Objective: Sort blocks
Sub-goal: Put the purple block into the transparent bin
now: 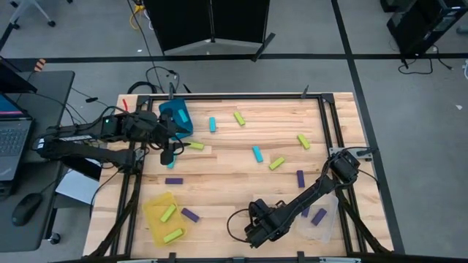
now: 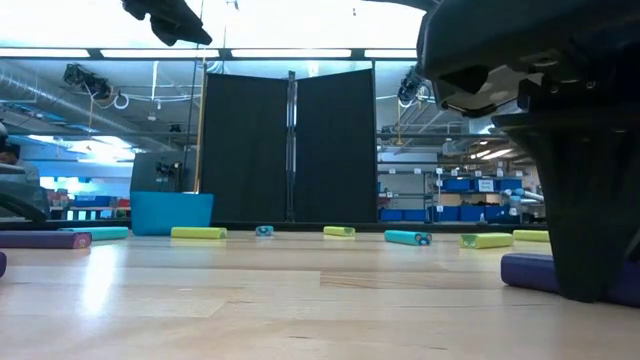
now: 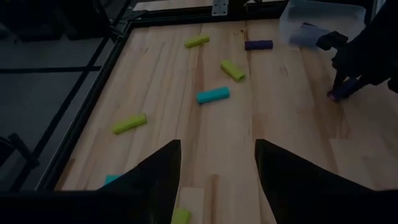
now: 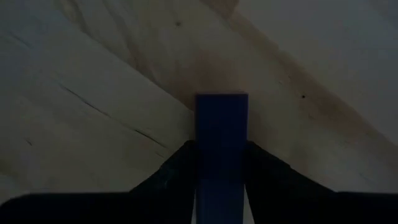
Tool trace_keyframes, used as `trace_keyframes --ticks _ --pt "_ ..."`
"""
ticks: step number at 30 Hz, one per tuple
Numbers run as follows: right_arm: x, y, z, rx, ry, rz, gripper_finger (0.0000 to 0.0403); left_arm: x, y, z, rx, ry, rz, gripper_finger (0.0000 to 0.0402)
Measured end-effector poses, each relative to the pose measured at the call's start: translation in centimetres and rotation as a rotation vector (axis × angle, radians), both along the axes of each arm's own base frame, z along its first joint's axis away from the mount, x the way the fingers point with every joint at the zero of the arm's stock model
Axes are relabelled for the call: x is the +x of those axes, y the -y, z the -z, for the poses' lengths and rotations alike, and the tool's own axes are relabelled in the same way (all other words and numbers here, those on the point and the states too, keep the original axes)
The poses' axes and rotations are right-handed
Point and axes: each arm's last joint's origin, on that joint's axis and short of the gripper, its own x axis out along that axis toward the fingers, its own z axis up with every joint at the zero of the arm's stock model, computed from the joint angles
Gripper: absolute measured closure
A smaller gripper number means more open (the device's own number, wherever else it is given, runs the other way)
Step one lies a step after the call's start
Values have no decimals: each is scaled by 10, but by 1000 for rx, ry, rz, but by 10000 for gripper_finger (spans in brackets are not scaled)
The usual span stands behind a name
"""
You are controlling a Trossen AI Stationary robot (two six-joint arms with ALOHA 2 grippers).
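Observation:
The blocks, short bars in cyan [image 1: 257, 153], lime [image 1: 276, 163] and purple [image 1: 300, 177], lie scattered flat on the wooden table. My right gripper [image 1: 259, 225] points down near the table's front edge, shut on a purple block [image 4: 221, 124] that lies on the wood. In the low view one end of this block [image 2: 527, 272] sticks out beside the gripper. My left gripper [image 3: 217, 177] hangs open above the table next to the teal bin [image 1: 177, 117], with nothing between its fingers. My right gripper pinches the purple block's two long sides [image 4: 203, 146] between its two fingers. The fingers come from above, pointing down, and lie across the block. The block lies flat on the table, one end [image 4: 221, 99] reaching out past the fingertips.
A yellow bin [image 1: 155, 219] at the front left holds two lime blocks. A clear bin [image 1: 327, 223] at the front right, beside my right arm, holds purple blocks. Metal rails [image 1: 325, 124] run along the table's sides. Bare wood shows around the table's middle front.

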Motion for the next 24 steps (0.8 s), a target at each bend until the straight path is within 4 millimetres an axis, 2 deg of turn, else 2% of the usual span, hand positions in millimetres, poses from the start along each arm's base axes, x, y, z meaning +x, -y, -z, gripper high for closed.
trace_keyframes --ticks 6,11,18,21,24 --pt "1 0 -1 -21 9 -26 288 0 0 0 0 0 -1 188" --pt "-3 -4 -13 -167 20 -89 288 0 0 0 0 0 -1 188" --pt "-21 -10 -72 -336 272 -134 288 2 0 -2 -1 28 -3 188" --pt "-39 -12 -97 -403 321 -190 288 3 0 -4 1 54 -3 188" --pt "-64 -15 -117 -429 297 -246 288 4 0 -6 0 75 -5 188"
